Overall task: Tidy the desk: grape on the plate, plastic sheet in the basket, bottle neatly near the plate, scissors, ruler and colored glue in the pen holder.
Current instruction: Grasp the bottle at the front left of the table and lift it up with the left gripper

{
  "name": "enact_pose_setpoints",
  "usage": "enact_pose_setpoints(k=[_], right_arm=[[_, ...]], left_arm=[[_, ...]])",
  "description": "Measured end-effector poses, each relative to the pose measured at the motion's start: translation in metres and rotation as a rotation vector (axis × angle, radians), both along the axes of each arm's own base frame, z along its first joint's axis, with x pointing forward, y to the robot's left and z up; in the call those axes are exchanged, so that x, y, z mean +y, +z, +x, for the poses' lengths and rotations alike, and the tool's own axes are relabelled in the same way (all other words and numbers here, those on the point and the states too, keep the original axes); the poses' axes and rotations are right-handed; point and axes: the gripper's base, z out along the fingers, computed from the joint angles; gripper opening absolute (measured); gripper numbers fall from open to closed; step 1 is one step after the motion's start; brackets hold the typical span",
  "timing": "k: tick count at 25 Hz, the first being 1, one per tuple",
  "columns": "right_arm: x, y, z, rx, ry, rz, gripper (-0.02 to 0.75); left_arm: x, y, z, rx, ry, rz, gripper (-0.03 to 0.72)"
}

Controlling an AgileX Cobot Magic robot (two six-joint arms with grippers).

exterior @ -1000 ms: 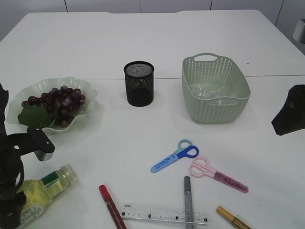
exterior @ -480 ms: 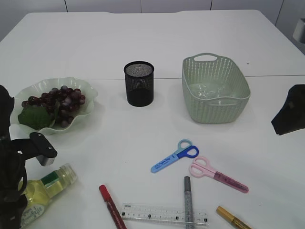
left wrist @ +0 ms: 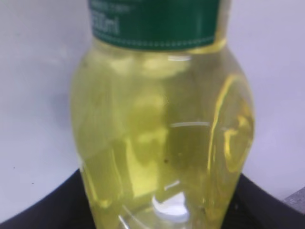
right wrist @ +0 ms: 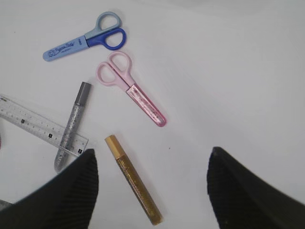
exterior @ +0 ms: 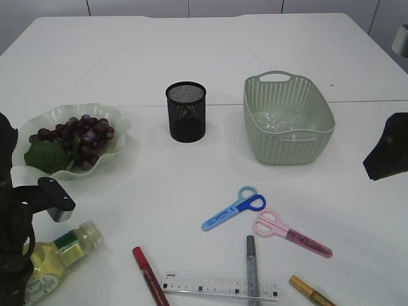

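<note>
Lab-like room, bare white table (exterior: 210, 44)

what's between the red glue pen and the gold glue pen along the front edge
The clear ruler with the silver glue pen lying across it, in the exterior view.

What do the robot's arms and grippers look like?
Both are black. The left arm carries a black block with a silver-grey end. The right gripper has two broad, rounded black jaws with fine ribbed texture. The right arm shows only as a dark angular shape.

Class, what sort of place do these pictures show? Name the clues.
Probably a staged desk on a large white table: a black mesh pen holder, blue scissors, pink scissors and a clear plastic ruler suggest school or office work.
</note>
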Motion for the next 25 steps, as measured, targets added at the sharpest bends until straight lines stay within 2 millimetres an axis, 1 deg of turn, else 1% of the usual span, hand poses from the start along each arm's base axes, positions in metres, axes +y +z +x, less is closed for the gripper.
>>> enact_pose_setpoints(k=[2, 4, 9, 14, 15, 19, 22, 25], right_arm=[[0.0, 0.0, 0.0, 0.0, 0.0, 0.0, 0.524], [0.0, 0.0, 0.0, 0.0, 0.0, 0.0, 0.524], [0.0, 0.0, 0.0, -0.003, 0.0, -0.003, 0.524], [0.0, 0.0, 0.0, -0.003, 0.0, -0.003, 0.523], [0.0, 0.0, 0.0, -0.003, 0.0, -0.003, 0.523], [0.0, 0.0, 0.0, -0.003, 0.0, -0.003, 0.524], [0.0, 0.0, 0.0, -0.003, 0.0, -0.003, 0.523], [0.0, 0.0, 0.0, -0.003, 0.0, -0.003, 0.523]], left_arm=[[0.0, 0.002, 0.0, -0.022, 0.003, -0.011, 0.437], [-0.001, 0.011, 0.001, -0.082, 0.022, -0.036, 0.452], [-0.001, 0.05, -0.002, -0.247, 0.038, -0.094, 0.461], [-0.001, 0.091, -0.015, -0.404, 0.087, -0.211, 0.455], [-0.002, 0.102, -0.018, -0.453, 0.101, -0.249, 0.455], [-0.003, 0.13, -0.028, -0.617, 0.145, -0.369, 0.454], [-0.002, 0.135, -0.036, -0.682, 0.17, -0.418, 0.452], [-0.001, 0.13, -0.044, -0.723, 0.216, -0.47, 0.452]])
